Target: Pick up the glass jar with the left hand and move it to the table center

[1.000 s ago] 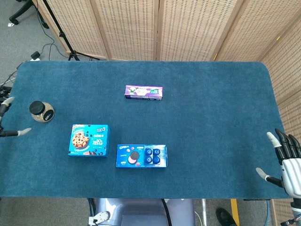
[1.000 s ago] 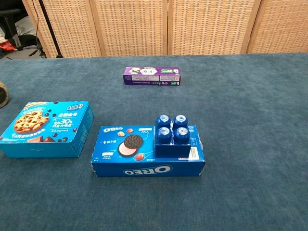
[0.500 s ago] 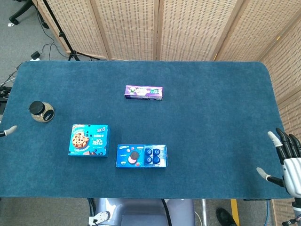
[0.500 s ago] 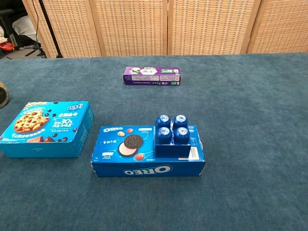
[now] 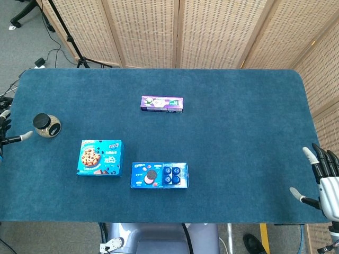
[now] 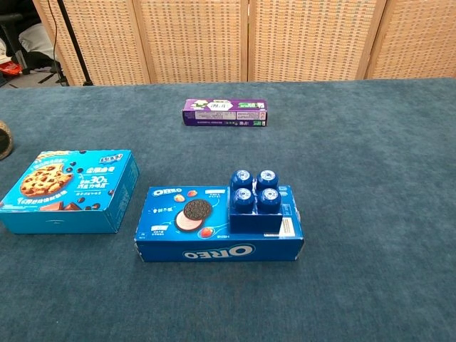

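At the far left edge of the blue bench (image 5: 238, 106), the left hand (image 5: 6, 135) has come back toward the glass jar (image 5: 46, 125), after showing only a fingertip half a second ago; its fingers (image 5: 24, 137) are spread and hold nothing, one tip just beside the jar without touching it. The jar stands upright and unmoved near the left edge, well apart from the centre, so the grasp seems not yet begun. The right hand (image 5: 323, 180) stays open and idle at the bench's right edge.
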{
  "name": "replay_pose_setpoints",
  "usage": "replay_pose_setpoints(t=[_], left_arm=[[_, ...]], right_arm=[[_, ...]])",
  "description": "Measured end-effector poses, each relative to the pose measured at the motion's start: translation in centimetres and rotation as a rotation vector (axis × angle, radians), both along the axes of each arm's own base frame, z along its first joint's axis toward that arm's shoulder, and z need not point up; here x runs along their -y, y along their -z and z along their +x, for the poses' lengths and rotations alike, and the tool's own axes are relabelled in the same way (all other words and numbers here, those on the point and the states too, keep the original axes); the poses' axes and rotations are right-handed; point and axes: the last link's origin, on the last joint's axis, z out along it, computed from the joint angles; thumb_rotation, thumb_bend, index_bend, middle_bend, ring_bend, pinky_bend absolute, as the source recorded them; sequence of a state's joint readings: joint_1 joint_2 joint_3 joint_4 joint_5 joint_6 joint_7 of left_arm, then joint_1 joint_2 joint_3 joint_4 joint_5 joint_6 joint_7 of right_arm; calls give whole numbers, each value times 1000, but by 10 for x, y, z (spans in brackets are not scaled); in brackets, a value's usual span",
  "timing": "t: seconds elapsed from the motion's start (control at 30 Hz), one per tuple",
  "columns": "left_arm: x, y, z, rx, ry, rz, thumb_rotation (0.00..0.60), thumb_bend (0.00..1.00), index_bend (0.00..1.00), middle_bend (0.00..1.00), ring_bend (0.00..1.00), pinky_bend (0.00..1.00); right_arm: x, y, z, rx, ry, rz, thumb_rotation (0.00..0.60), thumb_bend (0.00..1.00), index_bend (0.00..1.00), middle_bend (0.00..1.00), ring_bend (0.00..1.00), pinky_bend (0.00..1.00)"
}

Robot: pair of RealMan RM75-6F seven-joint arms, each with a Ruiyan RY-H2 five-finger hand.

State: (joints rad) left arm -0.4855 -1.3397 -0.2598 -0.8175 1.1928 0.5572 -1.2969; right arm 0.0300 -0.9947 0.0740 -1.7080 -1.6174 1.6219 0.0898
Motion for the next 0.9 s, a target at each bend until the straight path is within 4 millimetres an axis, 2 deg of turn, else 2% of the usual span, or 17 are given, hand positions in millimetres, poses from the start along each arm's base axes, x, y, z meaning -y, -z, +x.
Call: replay_pose_setpoints(t=[0.27,0.47,0.73,0.9], left_arm=[[-18,22,16,34,45,-61,600,156,0,0,0,0],[-19,37,25,115,51,-79,600,156,0,0,0,0],[-19,45,39,181,106,-55,600,156,0,0,0,0],[-18,56,53,276,122,-49,600,156,0,0,0,0]], right_arm=[[1,0,0,1,3,-2,600,0,0,0,0,0],[0,-1,-1,6,1,-5,600,0,0,0,0,0],[0,-2,-1,10,-2,-5,600,0,0,0,0,0],[-1,-2,-1,10,-3,-4,600,0,0,0,0,0]])
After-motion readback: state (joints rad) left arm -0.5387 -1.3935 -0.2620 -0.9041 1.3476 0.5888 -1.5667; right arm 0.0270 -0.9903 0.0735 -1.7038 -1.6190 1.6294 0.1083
